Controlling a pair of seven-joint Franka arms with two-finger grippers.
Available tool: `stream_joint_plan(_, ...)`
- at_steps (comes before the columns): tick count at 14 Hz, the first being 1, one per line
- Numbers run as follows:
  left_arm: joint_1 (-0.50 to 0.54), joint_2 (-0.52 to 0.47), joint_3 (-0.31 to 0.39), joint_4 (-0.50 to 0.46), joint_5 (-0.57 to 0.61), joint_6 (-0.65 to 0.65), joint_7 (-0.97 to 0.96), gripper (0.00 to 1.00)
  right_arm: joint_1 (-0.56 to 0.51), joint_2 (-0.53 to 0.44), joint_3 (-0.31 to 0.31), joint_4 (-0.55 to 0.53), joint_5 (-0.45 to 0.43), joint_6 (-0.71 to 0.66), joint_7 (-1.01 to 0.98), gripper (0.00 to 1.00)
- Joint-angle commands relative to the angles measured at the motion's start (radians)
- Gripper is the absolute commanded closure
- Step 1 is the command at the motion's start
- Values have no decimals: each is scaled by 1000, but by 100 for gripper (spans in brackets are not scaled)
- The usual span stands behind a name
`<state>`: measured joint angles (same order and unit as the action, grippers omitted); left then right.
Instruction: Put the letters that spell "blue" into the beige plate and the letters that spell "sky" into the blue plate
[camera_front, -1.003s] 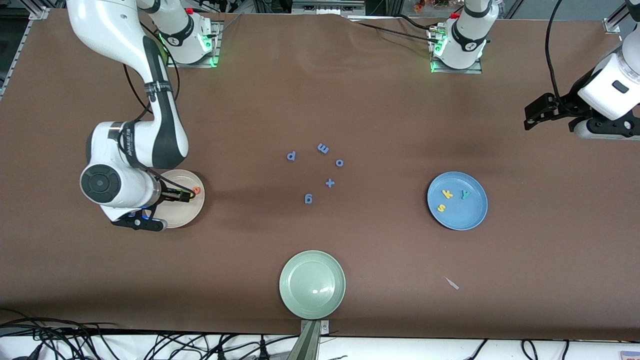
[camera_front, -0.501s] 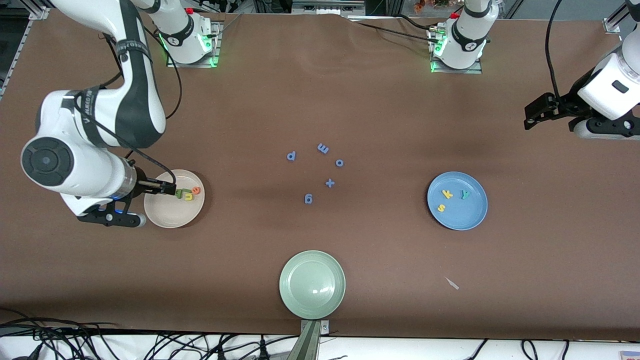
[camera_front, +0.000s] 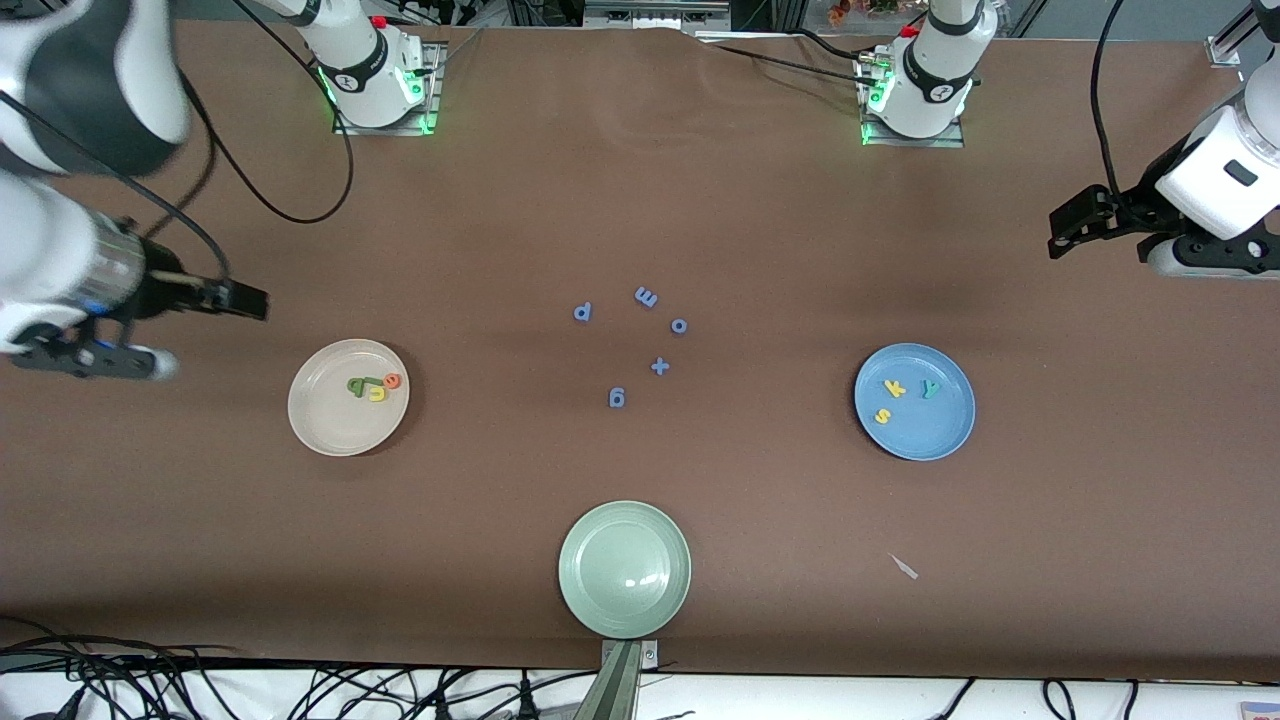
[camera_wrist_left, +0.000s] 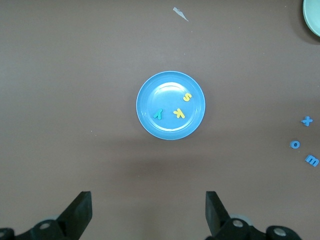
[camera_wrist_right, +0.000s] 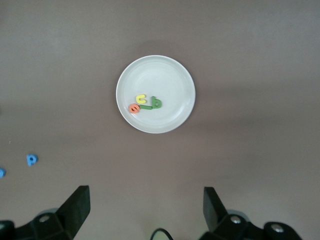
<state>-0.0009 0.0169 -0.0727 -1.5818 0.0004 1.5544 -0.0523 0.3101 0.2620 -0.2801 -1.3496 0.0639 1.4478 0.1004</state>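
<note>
Counter: brown counter (camera_front: 640, 200) carries three plates and a scatter of small foam letters; both arm bases stand along its edge farthest from the front camera.
Right arm: right gripper (camera_front: 245, 298) hangs over bare counter just off the beige plate, toward the right arm's end; jaws apart, nothing between them, and in the right wrist view the plate sits centred ahead of the gap.
Left arm: left gripper (camera_front: 1075, 225) waits over bare counter at the left arm's end, well apart from the blue plate; jaws apart and empty.
Beige plate: beige plate (camera_front: 335, 425) lies toward the right arm's end and holds the orange e (camera_wrist_right: 134, 108), yellow u (camera_wrist_right: 141, 99), thin green l (camera_wrist_right: 146, 106) and green b (camera_wrist_right: 156, 103), bunched and touching off-centre, toward the mid-counter letters.
Blue plate: blue plate (camera_front: 920, 440) lies toward the left arm's end and holds the yellow s (camera_front: 883, 415), yellow k (camera_front: 895, 387) and teal-green y (camera_front: 931, 388), each lying apart from the others.
Green plate: pale green plate (camera_front: 600, 590) sits nearest the front camera, with nothing in it.
Leftovers: periwinkle letters and a plus sign (camera_front: 659, 366) lie mid-counter between the two filled plates.
Relation that matters: every task letter lies inside its plate, so I judge nothing lies between either set of jaws and a target; the sorting looks finished, and any coming move is most likely a retreat.
</note>
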Motion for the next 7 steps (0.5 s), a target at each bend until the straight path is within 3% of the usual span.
stream_joint_plan(1, -1, 2, -4, 20, 26, -20, 15, 0, -150, -157, 145, -162, -22, 20, -56, 0)
stream_joint_plan(4, -1, 2, -4, 20, 26, -20, 15, 0, -198, -260, 211, -296, -61, 72, -54, 0)
stream_joint_plan(7, -1, 2, -4, 20, 26, -20, 15, 0, -204, -244, 249, -286, -119, 89, -71, 0)
